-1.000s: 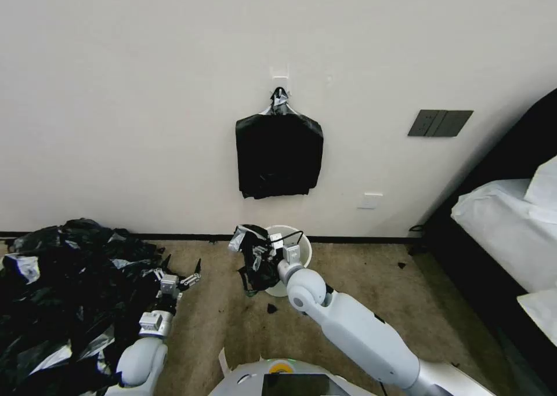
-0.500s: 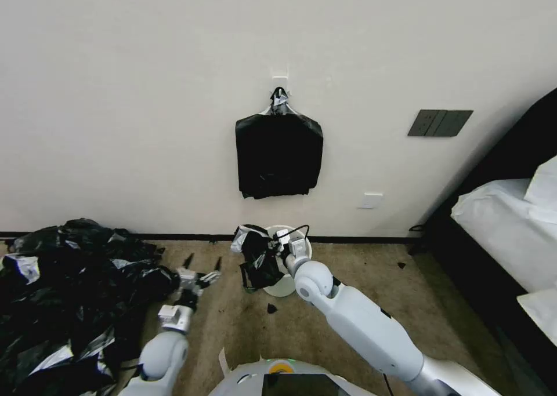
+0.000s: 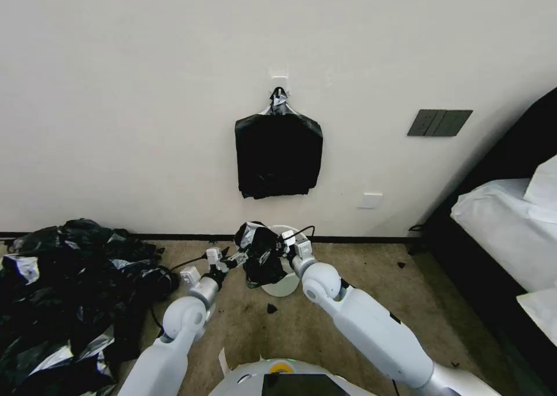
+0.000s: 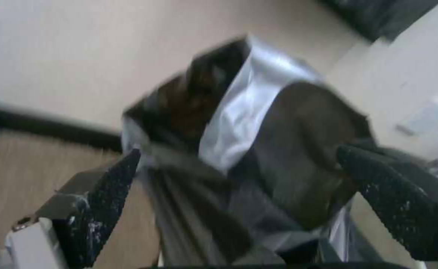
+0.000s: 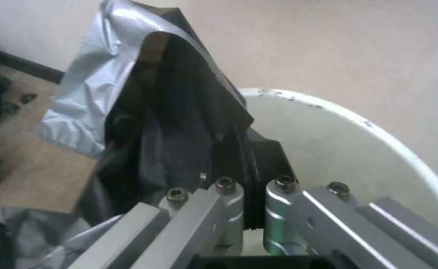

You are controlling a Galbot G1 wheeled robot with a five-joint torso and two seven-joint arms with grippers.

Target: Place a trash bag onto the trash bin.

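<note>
Right end effector (image 3: 283, 246): we see it pinched tight on the trash bag (image 3: 261, 260), its fingers (image 5: 249, 179) pressed together on a fold of black film, just above the rim of the trash bin (image 3: 284, 284).

Left end effector (image 3: 234, 261): we find it spread wide right beside the bag's left side; in the left wrist view its two dark textured pads (image 4: 104, 201) stand far apart with the bag (image 4: 249, 157) between them, and we cannot tell whether either pad touches the film.

Trash bag: it hangs crumpled from the right end effector, draped over the left part of the bin's mouth and down its outer side; a silvery sheen shows on its top fold (image 5: 94, 74).

Trash bin: the cream-white bin (image 5: 358, 134) stands on the brownish carpet (image 3: 360, 280) close to the wall, its inside bare in the right wrist view, small dark specks on the rim.

Surroundings: a flat black bundle (image 3: 278, 155) hangs from a wall hook above the bin; a big heap of black bags (image 3: 64, 291) lies on the floor to our left; a bed with white bedding (image 3: 510, 233) sits at the right.
</note>
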